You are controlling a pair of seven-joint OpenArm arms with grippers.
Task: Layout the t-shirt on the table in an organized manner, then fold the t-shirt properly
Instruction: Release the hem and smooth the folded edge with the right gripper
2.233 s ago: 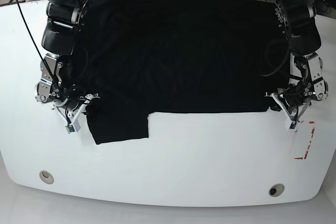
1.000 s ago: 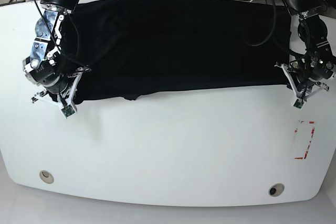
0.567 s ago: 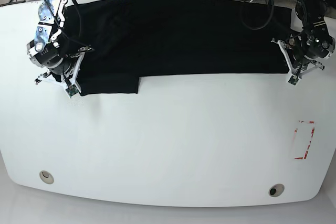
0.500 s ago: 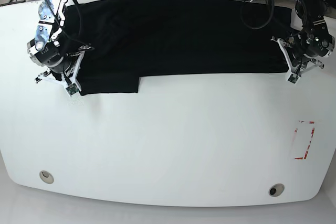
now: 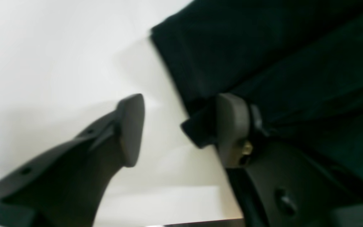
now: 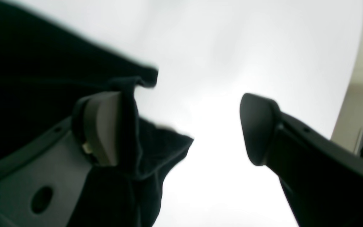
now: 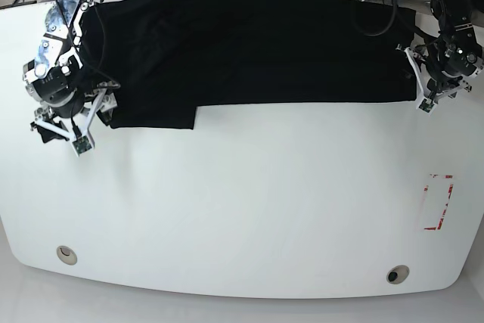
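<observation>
T-shirt, plain black and soft (image 7: pixel 265 51): where does it lie, and how do the grippers stand?

It spreads across the far part of the glossy white tabletop (image 7: pixel 249 202). The left gripper, black with grey pads (image 5: pixel 181 129), is wide, a cloth point jutting between its fingers; the right gripper, likewise black and grey (image 6: pixel 181 129), is also wide, with fabric bunched against one finger.

What could go wrong?

Cloth clinging to either inner finger could drag as the arms withdraw, creasing the near edge or skewing the layout; closing now might pinch only a fold.

How do the views differ?

The base view gives the near edge's long straight run and a squarish black flap (image 7: pixel 162 115) projecting from it. The right wrist view shows the raised, doubled fabric at the finger, which the base view does not resolve.
</observation>
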